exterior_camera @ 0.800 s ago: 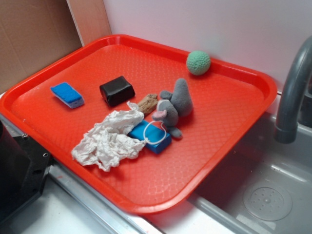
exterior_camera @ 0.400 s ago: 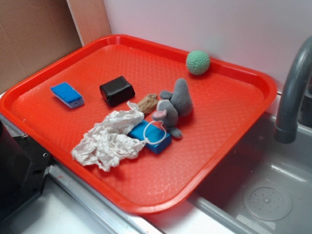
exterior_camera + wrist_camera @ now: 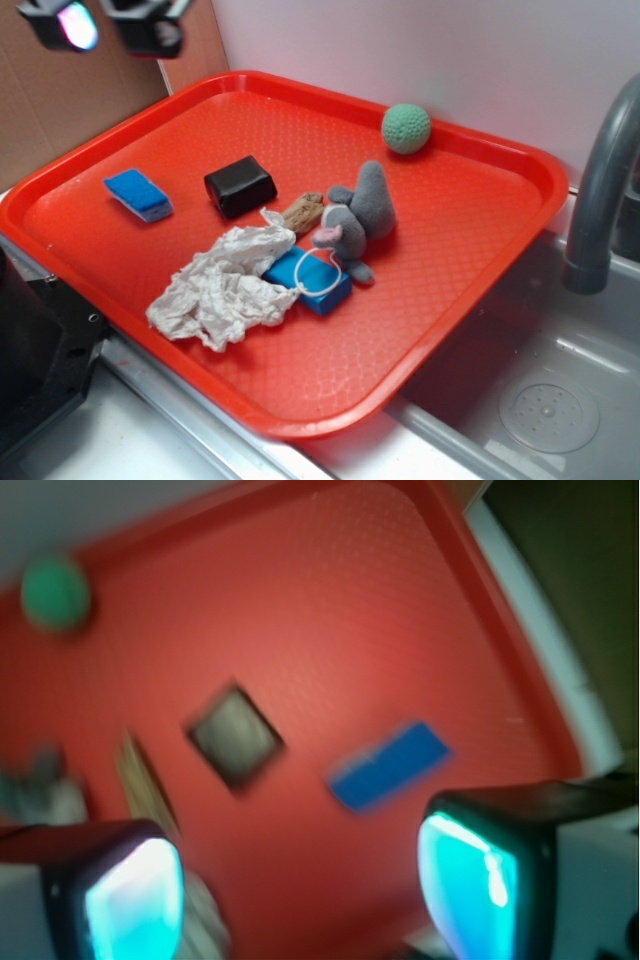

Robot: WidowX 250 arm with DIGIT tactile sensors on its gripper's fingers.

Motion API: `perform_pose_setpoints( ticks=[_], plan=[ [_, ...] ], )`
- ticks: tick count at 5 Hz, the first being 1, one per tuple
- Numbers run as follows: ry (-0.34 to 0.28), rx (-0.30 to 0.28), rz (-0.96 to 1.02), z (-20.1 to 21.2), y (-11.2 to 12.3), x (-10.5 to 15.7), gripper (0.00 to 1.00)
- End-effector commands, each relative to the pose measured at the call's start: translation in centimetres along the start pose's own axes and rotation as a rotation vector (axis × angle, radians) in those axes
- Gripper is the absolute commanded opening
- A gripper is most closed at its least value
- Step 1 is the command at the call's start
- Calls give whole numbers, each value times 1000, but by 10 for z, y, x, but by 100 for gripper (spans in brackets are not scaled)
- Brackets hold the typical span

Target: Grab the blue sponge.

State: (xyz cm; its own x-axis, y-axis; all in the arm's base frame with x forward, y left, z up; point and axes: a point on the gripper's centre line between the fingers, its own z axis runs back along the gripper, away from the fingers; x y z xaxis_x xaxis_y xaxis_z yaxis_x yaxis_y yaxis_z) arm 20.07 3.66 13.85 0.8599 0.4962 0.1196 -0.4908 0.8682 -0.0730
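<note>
The blue sponge [image 3: 138,194] lies flat on the left side of the red tray [image 3: 470,200], left of the black block [image 3: 240,185]. In the wrist view the sponge [image 3: 388,766] shows blurred, right of the black block [image 3: 235,737]. My gripper [image 3: 105,25] is at the top left of the exterior view, high above the tray's far left corner. Its jaws stand wide apart and hold nothing. In the wrist view the gripper [image 3: 310,885] is open, its two fingertips [image 3: 135,900] glowing cyan, and the sponge sits far below between them.
On the tray lie a crumpled white cloth [image 3: 225,285], a blue block with a white loop band [image 3: 310,278], a grey plush mouse [image 3: 355,225], a small brown piece [image 3: 302,211] and a green ball [image 3: 406,128]. A grey faucet [image 3: 600,180] and sink [image 3: 540,400] are at the right.
My gripper has come into the exterior view at the top left; it was out of view before. Nothing on the tray has moved.
</note>
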Motion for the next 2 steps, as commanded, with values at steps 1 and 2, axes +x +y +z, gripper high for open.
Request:
perform_pose_setpoints(
  ticks=[1, 2],
  plan=[
    [-6, -48, 514, -33, 60, 8, 100],
    [46, 6, 769, -51, 72, -8, 100]
  ],
)
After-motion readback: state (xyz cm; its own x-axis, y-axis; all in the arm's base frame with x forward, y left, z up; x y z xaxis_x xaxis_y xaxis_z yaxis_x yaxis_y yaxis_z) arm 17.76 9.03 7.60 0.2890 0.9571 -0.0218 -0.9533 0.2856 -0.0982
